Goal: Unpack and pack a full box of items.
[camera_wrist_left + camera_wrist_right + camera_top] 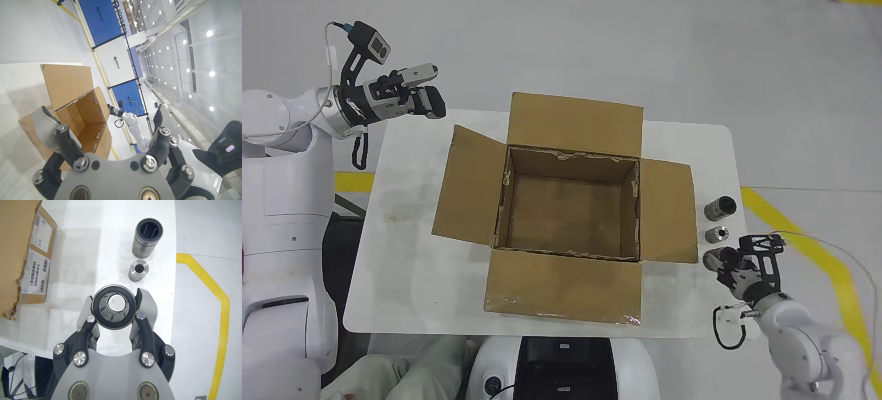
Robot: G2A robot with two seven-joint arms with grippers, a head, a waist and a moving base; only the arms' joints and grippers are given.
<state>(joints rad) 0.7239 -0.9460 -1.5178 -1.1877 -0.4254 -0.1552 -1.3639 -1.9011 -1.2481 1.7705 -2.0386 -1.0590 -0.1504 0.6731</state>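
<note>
The cardboard box (562,285) sits in the middle of the white desk (402,260) with all four flaps folded out. From above you look straight down onto its bare brown floor, but its inner walls are in shadow. The left pincer (427,85) hangs in the air off the desk's far left corner, its fingers spread wide with nothing between them. Its own camera shows the same open spread (102,111), with the box (88,113) seen beyond it from the side and one flap standing up. Over at the desk's right edge, the right pincer (742,262) is hard to read from above, just a dark tangle beside a small grey item. The right wrist camera makes it plain: the right pincer (114,298) is closed around a black-rimmed metal sleeve (114,321), one finger pressed to each side. White desk shows through its bore, and I cannot tell whether the sleeve rests on the desk or is lifted. Just beyond it stand a short metal cylinder (138,270) and then a taller metal sleeve (147,240), the three in a row and apart from one another. One box flap, above a side wall bearing white labels (37,262), is cut off at that view's edge.
</note>
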